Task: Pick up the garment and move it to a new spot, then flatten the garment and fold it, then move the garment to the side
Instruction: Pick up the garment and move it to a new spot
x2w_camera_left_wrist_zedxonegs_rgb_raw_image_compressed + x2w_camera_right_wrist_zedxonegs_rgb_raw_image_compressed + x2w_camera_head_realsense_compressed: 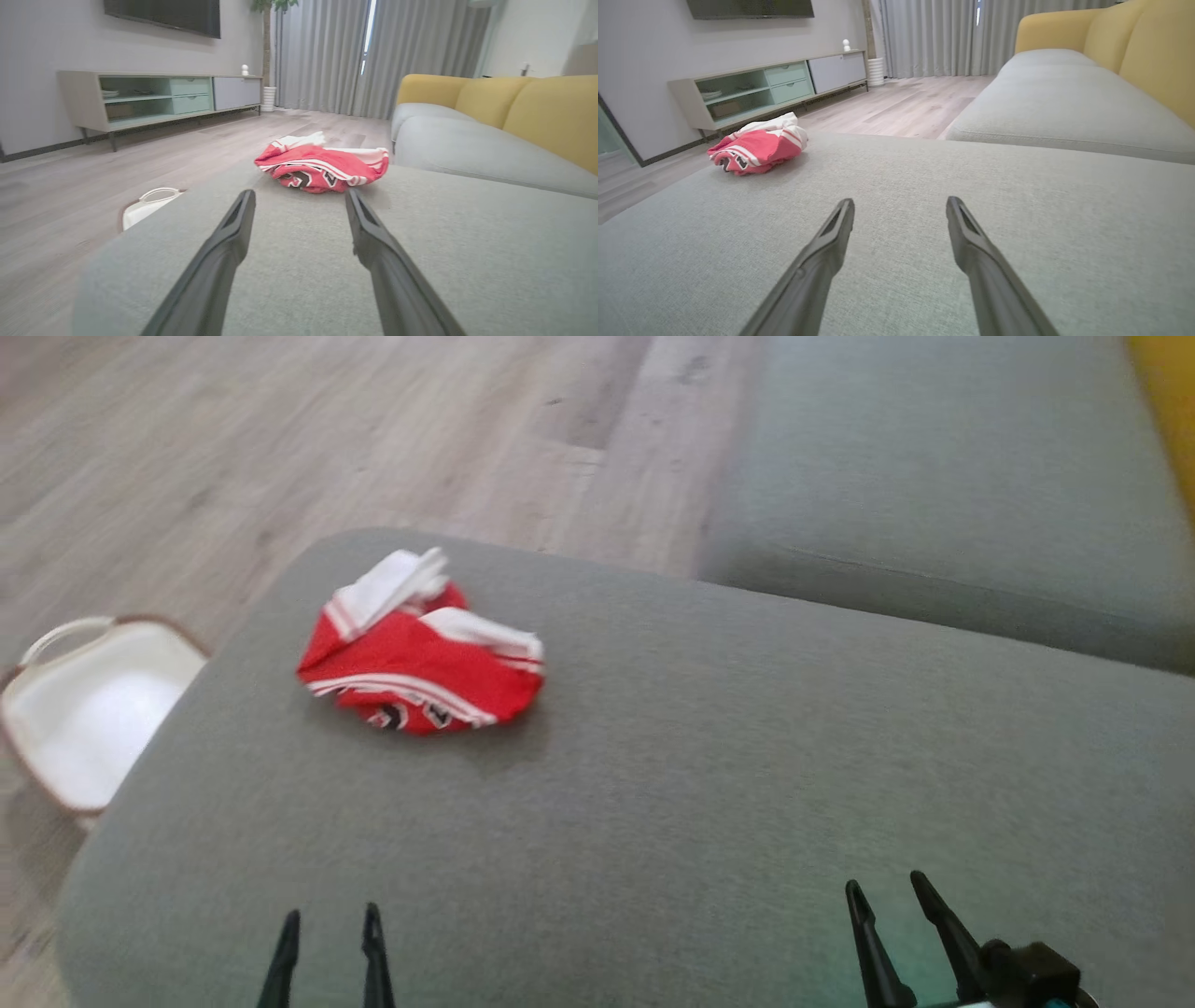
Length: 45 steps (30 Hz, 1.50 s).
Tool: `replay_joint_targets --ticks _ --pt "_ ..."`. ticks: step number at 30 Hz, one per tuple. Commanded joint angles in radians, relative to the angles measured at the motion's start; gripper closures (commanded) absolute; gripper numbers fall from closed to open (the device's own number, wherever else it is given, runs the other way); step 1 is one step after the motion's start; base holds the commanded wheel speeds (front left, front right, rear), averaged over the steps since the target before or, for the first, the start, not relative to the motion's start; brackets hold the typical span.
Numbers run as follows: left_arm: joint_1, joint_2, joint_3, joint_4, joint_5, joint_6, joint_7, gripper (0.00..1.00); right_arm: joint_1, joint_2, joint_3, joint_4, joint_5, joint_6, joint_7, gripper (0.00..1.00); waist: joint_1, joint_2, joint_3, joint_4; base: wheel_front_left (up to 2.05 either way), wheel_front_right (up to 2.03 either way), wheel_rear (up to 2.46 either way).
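Note:
The garment is a crumpled red and white piece with dark lettering, lying on the grey cushion near its far left corner. My left gripper is open at the cushion's near edge, well short of the garment and empty. In the left wrist view the garment lies straight ahead, just beyond my open left gripper. My right gripper is open and empty at the near right, far from the garment. The right wrist view has the garment off to the far left of my open right gripper.
A white basket with a brown rim stands on the wooden floor left of the cushion. A second grey seat with yellow backrests lies to the right. A low TV cabinet stands along the far wall.

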Motion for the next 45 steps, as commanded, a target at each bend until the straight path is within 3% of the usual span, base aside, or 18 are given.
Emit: replay_joint_targets --ticks 1,10,14,19,21,24,29,39,40,41,45 --pt "-0.04 -0.006 0.043 -0.04 0.009 -0.001 -0.005 0.0 -0.044 -0.011 0.018 -0.026 -0.001 0.007 -0.011 0.0 0.0 0.0 0.019 0.059 0.0 0.0 0.0" --pt "-0.143 0.015 0.113 -0.113 0.03 -0.005 -0.005 0.0 -0.052 -0.056 0.021 -0.042 -0.009 0.007 -0.011 0.0 0.0 0.0 0.104 0.105 0.0 0.0 0.0" --pt "-0.298 0.042 0.122 -0.149 0.046 -0.027 -0.005 0.0 -0.08 -0.115 0.03 -0.063 -0.013 0.007 -0.011 0.0 0.0 0.0 0.208 0.104 0.0 0.0 0.0" --pt "-0.592 0.071 0.108 -0.076 0.044 -0.075 0.021 0.0 -0.152 -0.215 0.047 -0.092 -0.013 0.007 -0.011 0.0 0.0 0.0 0.362 0.084 0.0 0.0 0.0" --pt "-0.789 0.078 0.099 0.0 0.035 -0.099 0.09 0.0 -0.199 -0.27 0.058 -0.116 -0.012 0.007 -0.011 0.0 0.0 0.0 0.444 0.068 0.0 0.0 0.0" --pt "-0.909 0.078 0.099 0.071 0.032 -0.101 0.145 0.0 -0.225 -0.303 0.062 -0.133 -0.01 0.007 -0.011 0.0 0.0 0.0 0.491 0.055 0.0 0.0 0.0" --pt "-1.141 0.066 0.131 0.323 -0.011 -0.08 0.293 0.0 -0.258 -0.371 0.046 -0.18 -0.005 0.007 -0.011 0.0 0.0 0.0 0.582 0.029 0.0 0.0 0.0" --pt "-1.268 0.073 0.158 0.848 -0.077 -0.098 0.476 0.0 -0.281 -0.431 0.023 -0.238 -0.002 0.007 -0.011 0.0 0.0 0.0 0.66 -0.021 0.0 0.0 0.0" --pt "-1.266 0.071 0.161 0.884 -0.086 -0.102 0.485 0.05 -0.285 -0.43 0.026 -0.237 -0.002 0.007 -0.011 0.0 0.0 0.0 0.661 -0.026 0.0 0.0 0.0" --pt "-1.267 0.069 0.18 0.931 -0.114 -0.114 0.48 1.0 -0.293 -0.426 0.032 -0.233 -0.001 0.007 -0.011 0.0 0.0 0.0 0.658 -0.034 0.0 0.0 0.0" --pt "-1.295 0.111 0.176 0.965 -0.103 -0.121 0.372 1.0 -0.308 -0.401 0.046 -0.219 0.0 0.007 -0.011 0.0 0.0 0.0 0.626 -0.05 0.0 0.0 0.0"
